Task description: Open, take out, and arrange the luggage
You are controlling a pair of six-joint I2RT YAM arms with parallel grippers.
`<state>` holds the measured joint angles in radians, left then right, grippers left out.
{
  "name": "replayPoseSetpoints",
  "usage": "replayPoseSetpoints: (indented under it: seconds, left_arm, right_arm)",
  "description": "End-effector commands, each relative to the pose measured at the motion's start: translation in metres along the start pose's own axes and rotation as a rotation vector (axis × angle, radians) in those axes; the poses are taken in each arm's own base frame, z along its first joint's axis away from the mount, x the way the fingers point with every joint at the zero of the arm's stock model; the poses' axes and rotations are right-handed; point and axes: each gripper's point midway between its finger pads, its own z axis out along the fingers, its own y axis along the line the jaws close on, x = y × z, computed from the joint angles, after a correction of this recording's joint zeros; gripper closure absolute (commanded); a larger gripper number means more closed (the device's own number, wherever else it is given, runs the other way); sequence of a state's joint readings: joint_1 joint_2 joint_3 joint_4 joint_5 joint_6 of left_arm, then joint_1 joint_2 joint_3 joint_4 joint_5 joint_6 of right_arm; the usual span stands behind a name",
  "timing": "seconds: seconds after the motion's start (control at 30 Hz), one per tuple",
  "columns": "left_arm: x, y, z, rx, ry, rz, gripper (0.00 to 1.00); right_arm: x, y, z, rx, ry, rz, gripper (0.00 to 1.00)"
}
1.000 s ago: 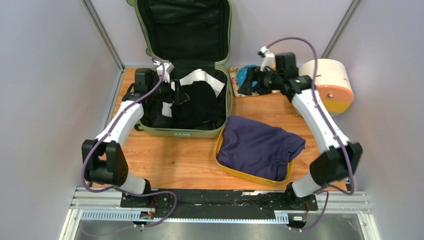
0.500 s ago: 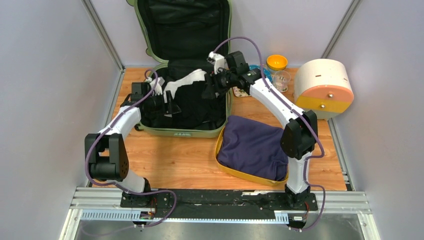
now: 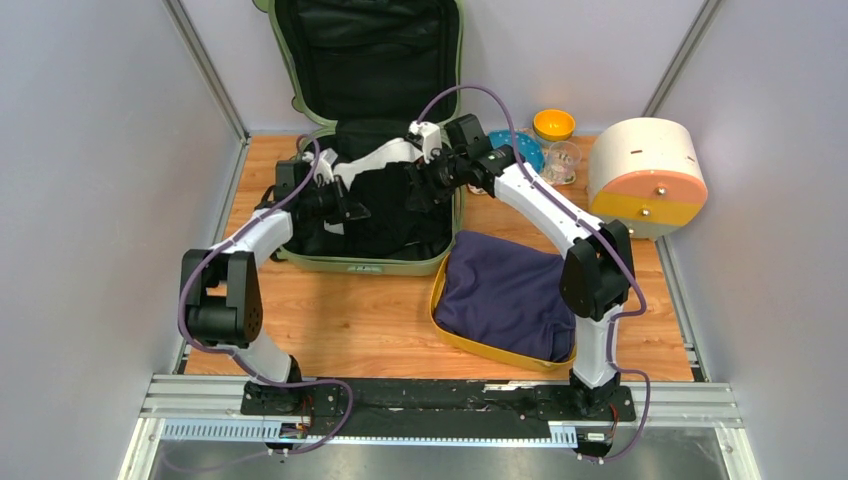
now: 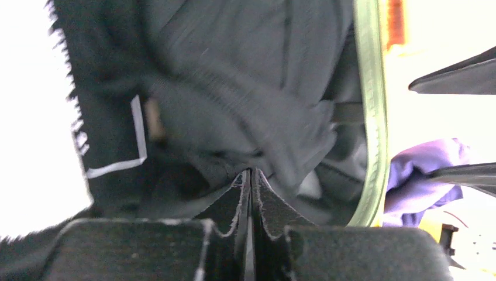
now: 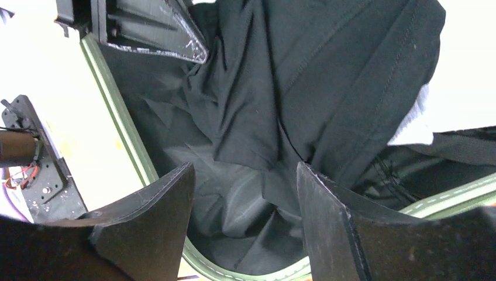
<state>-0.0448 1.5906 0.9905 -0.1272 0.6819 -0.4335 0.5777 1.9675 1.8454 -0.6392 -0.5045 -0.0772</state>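
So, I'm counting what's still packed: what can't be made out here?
- Top external: how many pieces the black clothes in the luggage are; folds overlap, and the left arm and right arm cover parts.
- Top external: the lid, its top cut by the frame edge.
- Left wrist: white marking on black cloth, blurred.

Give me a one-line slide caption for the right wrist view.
Right gripper, jaws open, poised over the black garment inside the sage-green luggage.

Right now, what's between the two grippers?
It's black clothing inside the open luggage, between the left gripper and right gripper, seen in the top view.
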Motion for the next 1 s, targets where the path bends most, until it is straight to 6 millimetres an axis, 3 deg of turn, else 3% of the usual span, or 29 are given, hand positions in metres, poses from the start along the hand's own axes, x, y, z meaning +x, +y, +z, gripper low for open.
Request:
replayPoseSetpoints:
  seconds: [0.0, 0.17, 0.33, 0.43, 0.5, 0.57, 0.6, 0.67, 0.7, 0.8, 0.9, 0.97]
  left_arm:
    - [-0.046, -0.059, 0.016, 0.185, -0.086, 0.106, 0.98]
    - [-0.083, -0.087, 0.035, 0.262, -0.145, 0.123, 1.0]
    - [-0.123, -0.1, 0.057, 0.285, -0.219, 0.141, 1.0]
    - [-0.143, -0.096, 0.068, 0.266, -0.25, 0.146, 1.0]
    - [-0.15, -0.088, 0.072, 0.239, -0.249, 0.149, 1.0]
    - [-0.138, -0.085, 0.068, 0.261, -0.194, 0.172, 1.0]
    - [-0.13, -0.077, 0.059, 0.251, -0.18, 0.17, 0.86]
    - [-0.117, -0.073, 0.043, 0.281, -0.17, 0.175, 0.67]
    - [-0.104, -0.057, 0.03, 0.264, -0.172, 0.133, 0.54]
    - [-0.095, -0.043, 0.004, 0.24, -0.202, 0.119, 0.36]
    - [-0.076, -0.034, -0.01, 0.163, -0.172, 0.258, 0.35]
    - [-0.056, -0.024, -0.016, 0.106, -0.121, 0.25, 0.35]
  right_arm:
    - [-0.015, -0.003, -0.029, 0.034, -0.059, -0.055, 0.34]
    - [-0.018, -0.001, -0.038, 0.007, -0.08, -0.055, 0.4]
    - [-0.025, 0.021, -0.043, -0.089, -0.141, -0.071, 0.48]
    - [-0.019, 0.026, -0.038, -0.123, -0.121, -0.063, 0.53]
    - [-0.017, 0.025, -0.032, -0.125, -0.1, -0.075, 0.51]
    - [-0.005, 0.02, -0.025, -0.121, -0.053, -0.085, 0.44]
    - [-0.002, 0.016, -0.024, -0.101, -0.041, -0.085, 0.36]
    - [0.005, 0.008, -0.017, -0.082, -0.016, -0.072, 0.28]
    - [0.006, 0.006, -0.013, -0.08, -0.011, -0.069, 0.24]
    - [0.009, 0.003, 0.003, -0.073, 0.008, -0.062, 0.22]
    - [0.01, -0.001, 0.021, -0.033, 0.028, -0.075, 0.23]
    - [0.013, -0.002, 0.034, -0.026, 0.05, -0.066, 0.23]
